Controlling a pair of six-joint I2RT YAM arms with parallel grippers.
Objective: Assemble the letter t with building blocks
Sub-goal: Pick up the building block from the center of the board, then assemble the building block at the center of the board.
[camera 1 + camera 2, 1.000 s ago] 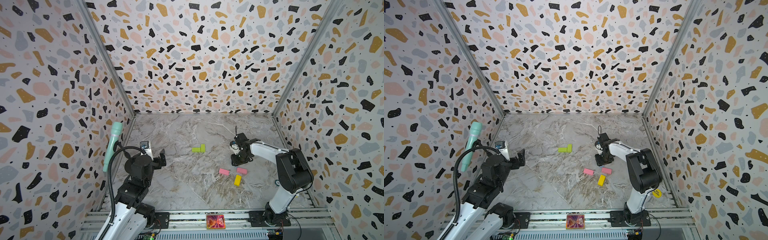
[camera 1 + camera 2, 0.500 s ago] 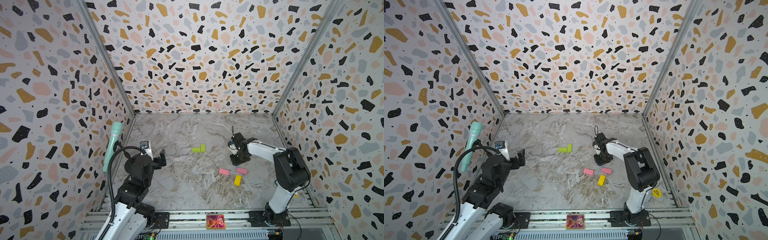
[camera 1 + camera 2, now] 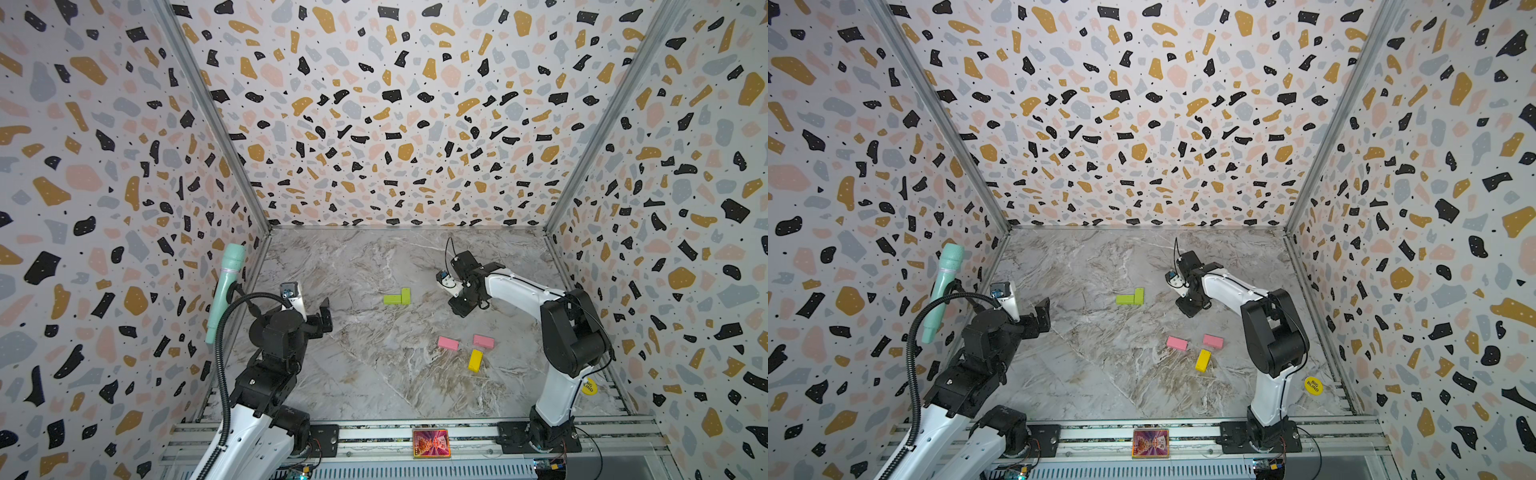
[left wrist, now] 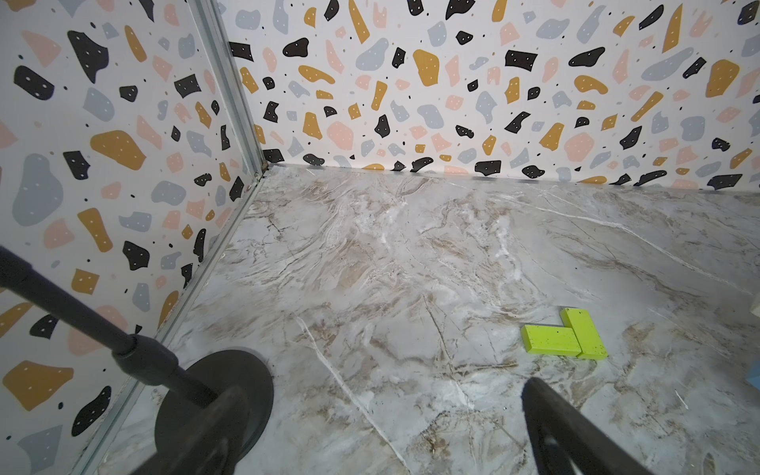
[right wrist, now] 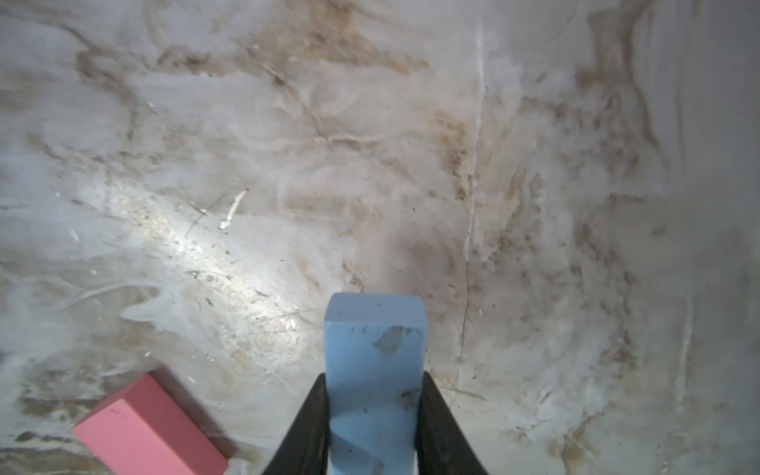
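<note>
Building blocks (image 3: 483, 341) lie on the marble counter (image 3: 353, 374). The left arm sits folded by the wall, the left tool (image 3: 320, 318) apart. Two lime green bricks (image 4: 551, 339) touch in an L at mid-counter. The right arm reaches forward and bends down, the right tool (image 5: 374, 382) clamped on the light blue brick (image 5: 374, 329). Nearer the front lie two pink bricks (image 3: 448, 343) and a yellow brick (image 3: 475, 360), close together but not touching.

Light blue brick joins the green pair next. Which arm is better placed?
Right. The right gripper is already shut on the light blue brick, close to the green pair. The left gripper is open, empty, back by the microphone.
</note>
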